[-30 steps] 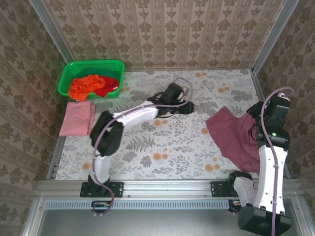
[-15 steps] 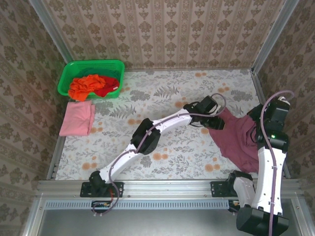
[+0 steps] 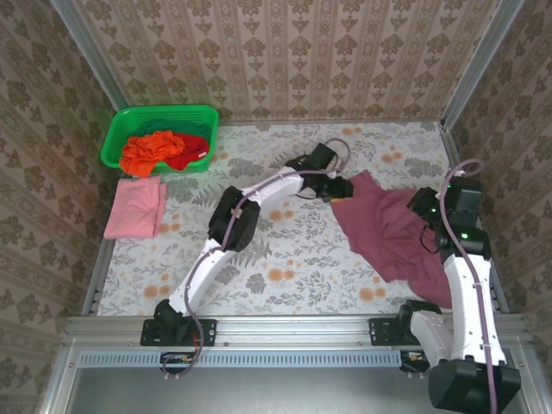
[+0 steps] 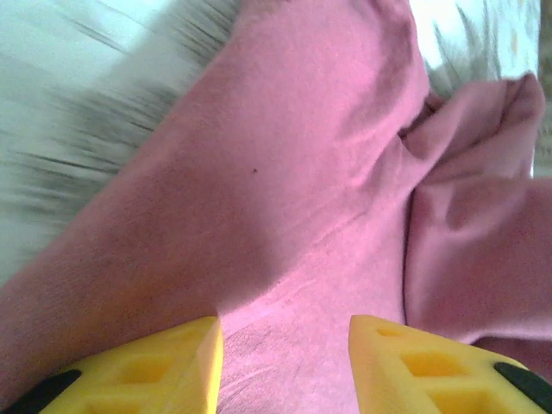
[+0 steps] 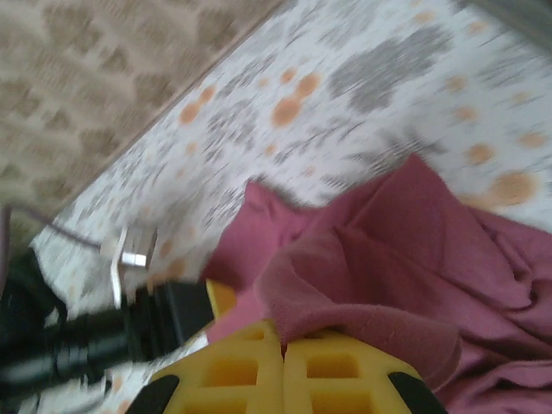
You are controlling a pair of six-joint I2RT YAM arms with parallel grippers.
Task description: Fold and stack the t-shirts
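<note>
The large maroon t-shirt (image 3: pixel 388 233) lies crumpled on the right half of the table. My right gripper (image 3: pixel 429 220) is shut on a thick fold of its edge (image 5: pixel 345 293), near the shirt's right side. My left gripper (image 3: pixel 341 187) is at the shirt's upper left corner; its yellow fingers (image 4: pixel 181 362) stand apart, open, with the maroon cloth (image 4: pixel 328 172) showing close between them. The light pink t-shirt (image 3: pixel 136 207) lies folded at the left edge. Orange (image 3: pixel 151 148) and red (image 3: pixel 190 151) t-shirts are bunched in the basket.
The green plastic basket (image 3: pixel 164 112) stands at the back left corner. Patterned walls close in the table at the back and both sides. The left arm (image 3: pixel 233 224) stretches diagonally across the middle of the flowered tablecloth (image 3: pixel 285 259).
The left gripper swung right to the maroon shirt, then drew back left to its corner. The right gripper moved left, and the shirt shifted left with it.
</note>
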